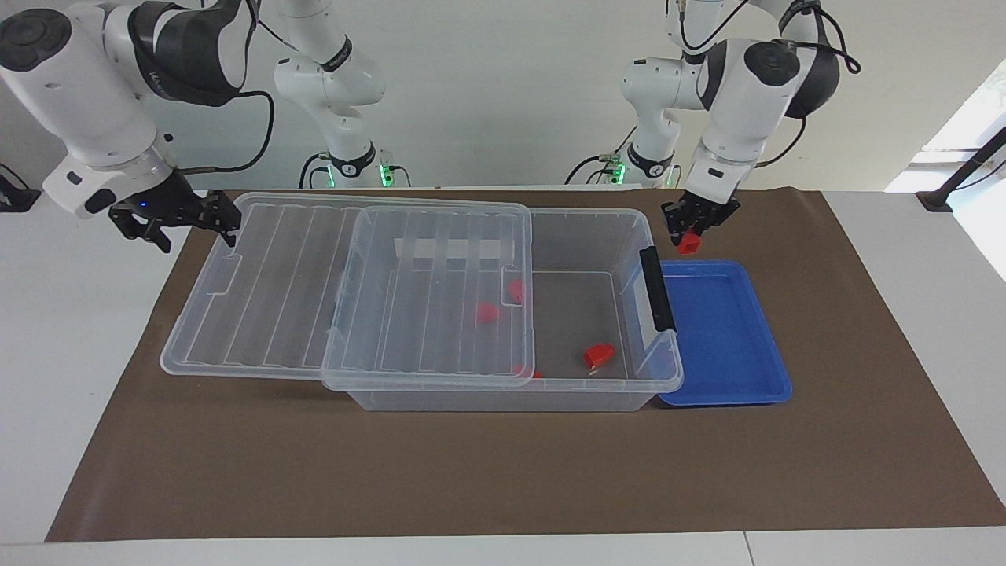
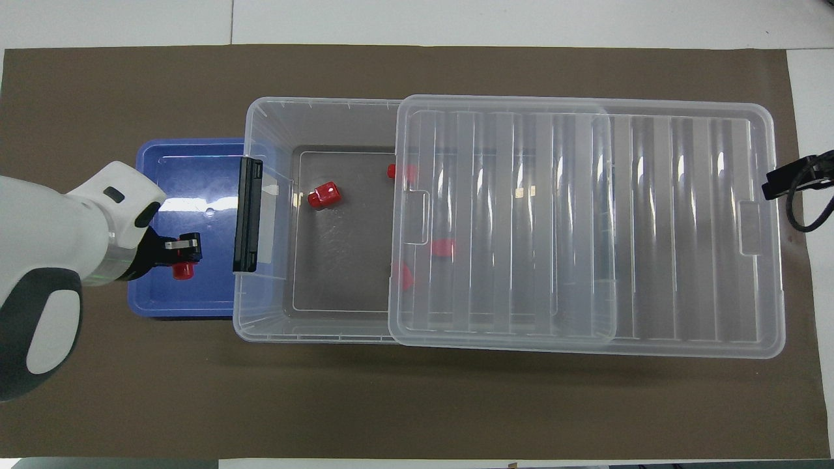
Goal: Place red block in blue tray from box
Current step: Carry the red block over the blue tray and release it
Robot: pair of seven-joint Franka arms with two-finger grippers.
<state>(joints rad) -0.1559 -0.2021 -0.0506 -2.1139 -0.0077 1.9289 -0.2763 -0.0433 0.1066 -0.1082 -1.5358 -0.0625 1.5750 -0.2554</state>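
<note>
My left gripper (image 1: 695, 230) is shut on a small red block (image 1: 690, 243) and hangs in the air over the blue tray (image 1: 727, 346), above the part of it nearest the robots. From overhead, the same red block (image 2: 183, 270) shows under the left gripper (image 2: 182, 253), over the blue tray (image 2: 189, 166). The clear box (image 1: 597, 228) stands beside the tray with its lid (image 1: 346, 291) slid toward the right arm's end. My right gripper (image 1: 196, 228) is open, empty and raised at the lid's end.
Several more red blocks lie in the box (image 2: 260, 114), one uncovered (image 2: 324, 195) and others under the lid (image 2: 586, 221). A black latch (image 1: 657, 289) stands on the box wall beside the tray. Brown mat (image 1: 503, 472) covers the table.
</note>
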